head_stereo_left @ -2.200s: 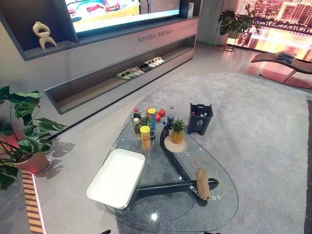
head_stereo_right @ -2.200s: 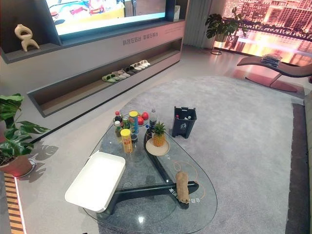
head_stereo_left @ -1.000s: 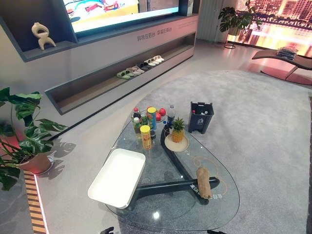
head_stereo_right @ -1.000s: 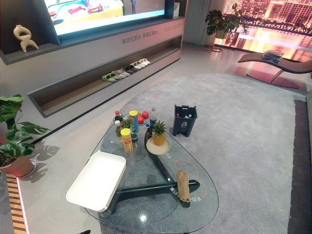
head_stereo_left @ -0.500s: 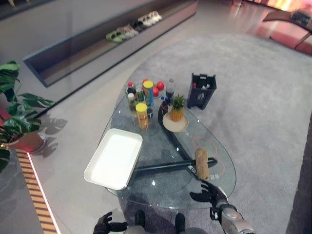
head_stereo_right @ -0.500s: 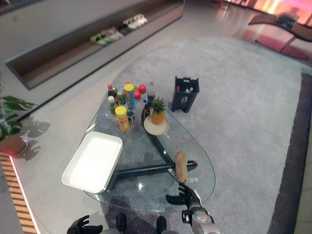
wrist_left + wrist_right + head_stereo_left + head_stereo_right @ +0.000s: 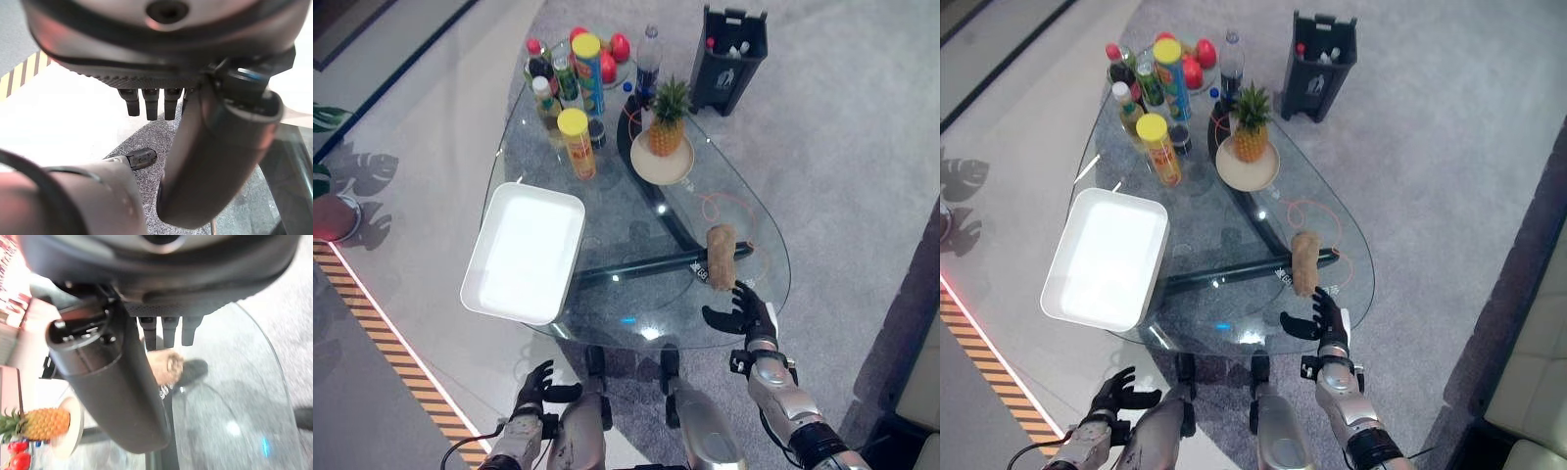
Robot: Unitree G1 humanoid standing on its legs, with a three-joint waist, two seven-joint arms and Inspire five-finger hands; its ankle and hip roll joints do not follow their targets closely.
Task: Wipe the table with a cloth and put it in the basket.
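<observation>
The rolled cloth [image 7: 721,255] lies just ahead of the open, empty right hand [image 7: 744,313], its long axis pointing away across the desk [image 7: 636,225].

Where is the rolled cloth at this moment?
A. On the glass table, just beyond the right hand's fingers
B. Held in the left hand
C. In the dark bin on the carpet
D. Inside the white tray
A: the rolled cloth lies on the glass table just past the open right hand, not yet grasped.
</observation>
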